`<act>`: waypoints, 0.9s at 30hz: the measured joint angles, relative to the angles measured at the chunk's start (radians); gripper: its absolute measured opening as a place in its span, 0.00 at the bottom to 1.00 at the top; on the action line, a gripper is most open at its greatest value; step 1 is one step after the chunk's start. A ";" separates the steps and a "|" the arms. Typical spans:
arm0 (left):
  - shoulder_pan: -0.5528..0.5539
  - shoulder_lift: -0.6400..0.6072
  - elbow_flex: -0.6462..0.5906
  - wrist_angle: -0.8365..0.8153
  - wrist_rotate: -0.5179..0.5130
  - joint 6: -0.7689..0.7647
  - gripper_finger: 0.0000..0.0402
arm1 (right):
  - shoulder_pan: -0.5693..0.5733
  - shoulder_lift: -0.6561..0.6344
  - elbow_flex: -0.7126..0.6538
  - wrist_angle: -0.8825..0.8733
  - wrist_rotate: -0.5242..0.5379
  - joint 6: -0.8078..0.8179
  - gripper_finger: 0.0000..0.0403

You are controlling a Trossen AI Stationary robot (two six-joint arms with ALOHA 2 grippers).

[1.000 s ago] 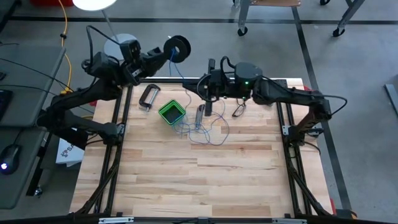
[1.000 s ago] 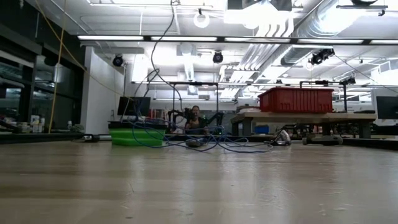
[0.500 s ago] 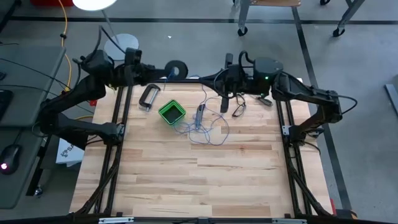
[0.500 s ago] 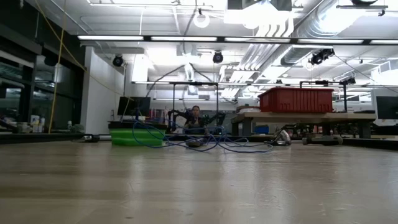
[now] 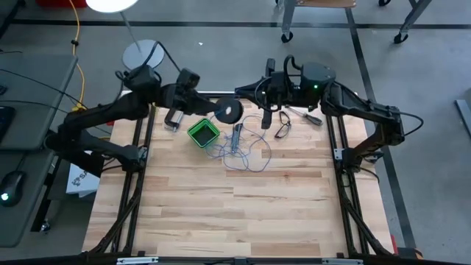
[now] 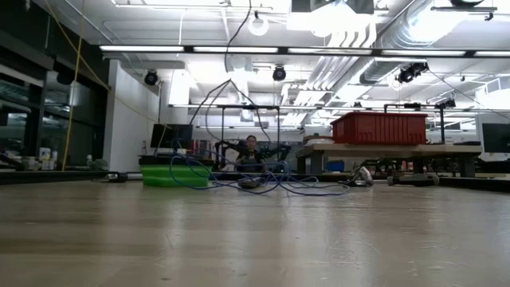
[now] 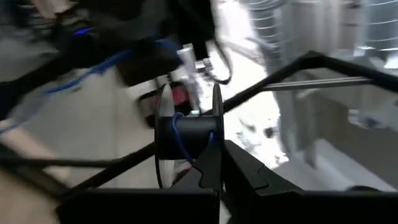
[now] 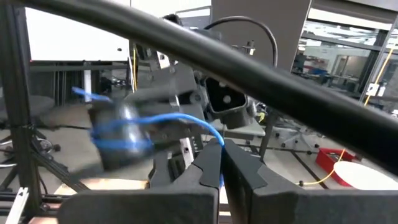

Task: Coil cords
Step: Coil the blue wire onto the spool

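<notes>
Wooden table (image 5: 235, 213), upper centre of frame: left gripper (image 5: 215, 112) clamps the spool (image 5: 229, 111) aloft; right gripper (image 5: 265, 110) pinches the loosely bowed wire (image 5: 246, 158), apparently for winding; slack lies beside a green box (image 5: 202, 132).

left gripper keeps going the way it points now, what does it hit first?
Likely the right gripper. The left gripper, shut on the spool, points across the table's far edge toward it, and the wire runs between them. Heights are unclear from above, so it might pass by.
</notes>
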 joint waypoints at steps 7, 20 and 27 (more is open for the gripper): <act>0.000 0.118 0.000 0.356 -0.027 -0.113 0.00 | 0.000 0.002 0.000 0.012 -0.019 0.000 0.00; 0.003 0.302 0.231 0.453 -0.066 -0.078 0.00 | 0.001 -0.003 0.005 0.060 0.026 0.092 0.01; 0.026 0.317 0.315 0.459 -0.074 0.004 0.00 | 0.001 0.007 -0.002 0.034 0.037 0.167 0.19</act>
